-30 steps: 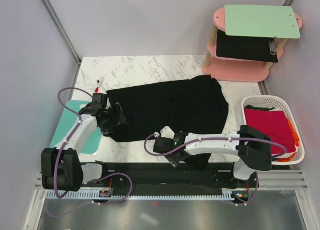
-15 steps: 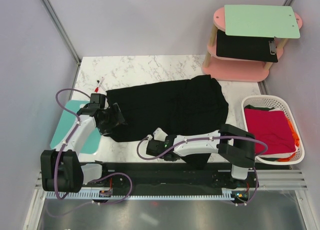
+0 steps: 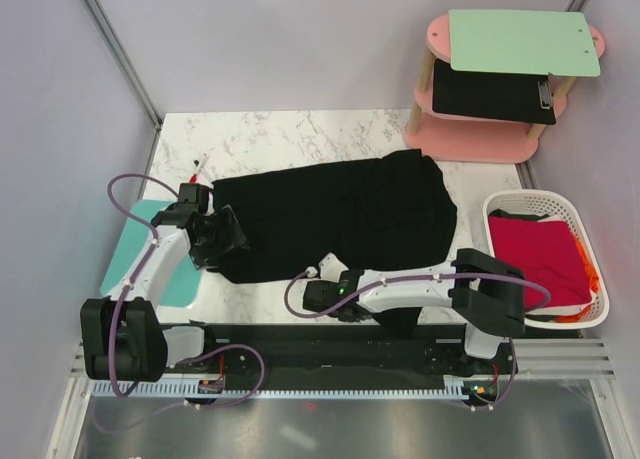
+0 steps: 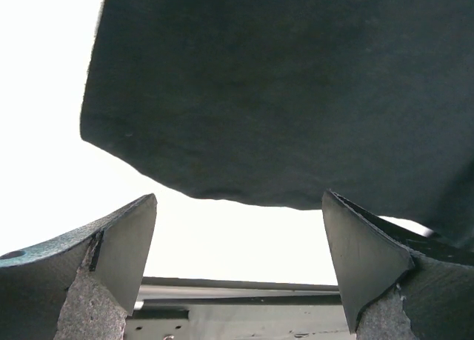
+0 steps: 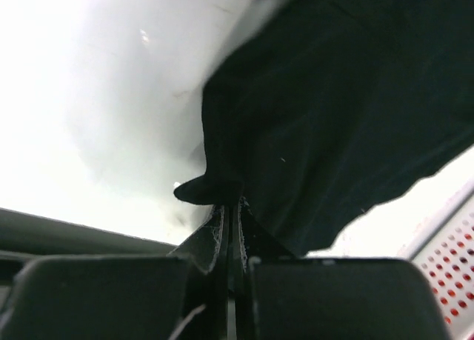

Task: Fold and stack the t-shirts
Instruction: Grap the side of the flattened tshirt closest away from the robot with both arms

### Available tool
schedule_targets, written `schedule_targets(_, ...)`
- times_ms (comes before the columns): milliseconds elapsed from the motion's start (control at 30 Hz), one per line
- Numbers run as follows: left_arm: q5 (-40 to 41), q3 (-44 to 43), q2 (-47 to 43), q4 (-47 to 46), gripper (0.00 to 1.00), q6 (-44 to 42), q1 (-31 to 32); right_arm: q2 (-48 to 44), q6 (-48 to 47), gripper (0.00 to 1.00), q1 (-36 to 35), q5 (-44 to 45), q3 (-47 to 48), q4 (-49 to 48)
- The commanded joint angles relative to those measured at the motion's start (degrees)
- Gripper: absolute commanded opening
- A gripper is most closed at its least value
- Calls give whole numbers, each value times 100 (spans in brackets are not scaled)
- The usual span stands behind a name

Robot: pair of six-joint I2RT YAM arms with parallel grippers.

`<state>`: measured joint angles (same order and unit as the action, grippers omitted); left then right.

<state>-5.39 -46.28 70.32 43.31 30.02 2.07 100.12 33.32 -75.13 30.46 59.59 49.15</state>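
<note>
Because the black shirt (image 3: 340,214) lies spread flat and crosswise on the table (image 3: 280,139), it looks laid out for a fold, and each arm has gone to one of its edges. The left gripper (image 3: 218,239) sits at the shirt's left end. In its wrist view its jaws stand wide apart with nothing between them, and the rounded edge of the cloth lies just ahead, so I judge it is lining up to take that end. The right gripper (image 3: 320,297) is at the shirt's near edge. Its wrist view shows the jaws pressed tight on a small peak of black cloth (image 5: 222,184), probably to lift or drag that edge. To the right of the black shirt, only a narrow gap from it, a white basket (image 3: 500,204) holds the red shirt (image 3: 540,254), and some orange cloth (image 3: 592,279) shows at its outer side. Both appear to be waiting their turn.

Compared with half a second ago, the right gripper has drawn back a little to the right along the shirt's near edge, and its elbow has swung right with it. The left gripper has barely shifted. The black shirt's outline looks much the same.
</note>
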Motion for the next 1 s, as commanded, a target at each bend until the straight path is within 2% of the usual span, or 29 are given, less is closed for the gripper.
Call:
schedule_targets(0, 459, -460, 236, 493, 99, -119, -40, -519, 359, 0, 42, 390, -18, 622)
schedule_targets(167, 697, -662, 499, 705, 96, -180, -40, -747, 386, 0, 174, 593, -123, 772)
schedule_targets(500, 802, -733, 1466, 644, 74, -339, -31, -1117, 140, 0, 499, 769, -36, 877)
schedule_targets(733, 776, -751, 1888, 565, 66, -462, 4, -1205, 104, 0, 605, 786, 131, 957)
schedule_targets(867, 899, -742, 2213, 512, 49, -506, 22, -1214, 78, 0, 658, 786, 280, 983)
schedule_targets(900, 977, -725, 2257, 486, 33, -497, 31, -1214, 69, 0, 658, 804, 307, 1000)
schedule_targets(967, 1048, -689, 2310, 424, 14, -506, 40, -1205, 61, 0, 658, 830, 395, 1027)
